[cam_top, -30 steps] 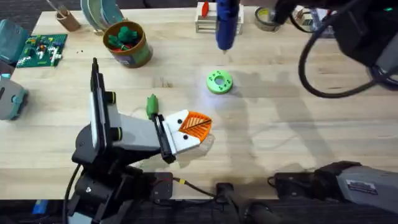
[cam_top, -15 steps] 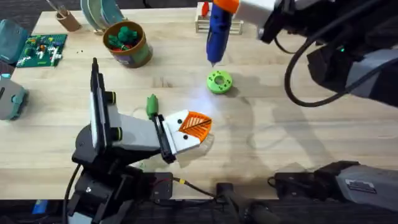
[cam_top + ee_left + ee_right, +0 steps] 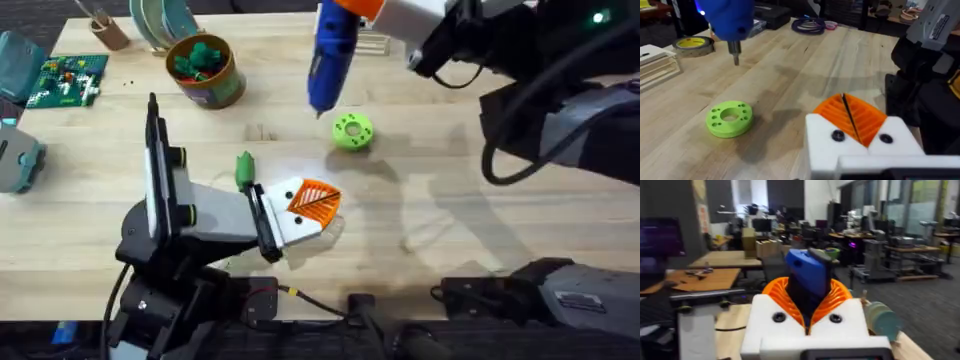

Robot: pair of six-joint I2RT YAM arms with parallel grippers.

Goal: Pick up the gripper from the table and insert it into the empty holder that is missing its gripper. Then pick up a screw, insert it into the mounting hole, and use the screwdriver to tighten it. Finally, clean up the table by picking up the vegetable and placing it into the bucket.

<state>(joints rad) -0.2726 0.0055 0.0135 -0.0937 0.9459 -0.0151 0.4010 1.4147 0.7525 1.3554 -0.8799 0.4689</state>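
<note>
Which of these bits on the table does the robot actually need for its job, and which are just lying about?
Needed for the job:
blue screwdriver
small green vegetable
brown bucket

Just lying about:
green circuit board
yellow tape roll
dark green toys in the bucket

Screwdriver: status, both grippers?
Right gripper shut on screwdriver, tip down beside green disc. Left gripper shut, held above table. Vegetable not yet in bucket.
</note>
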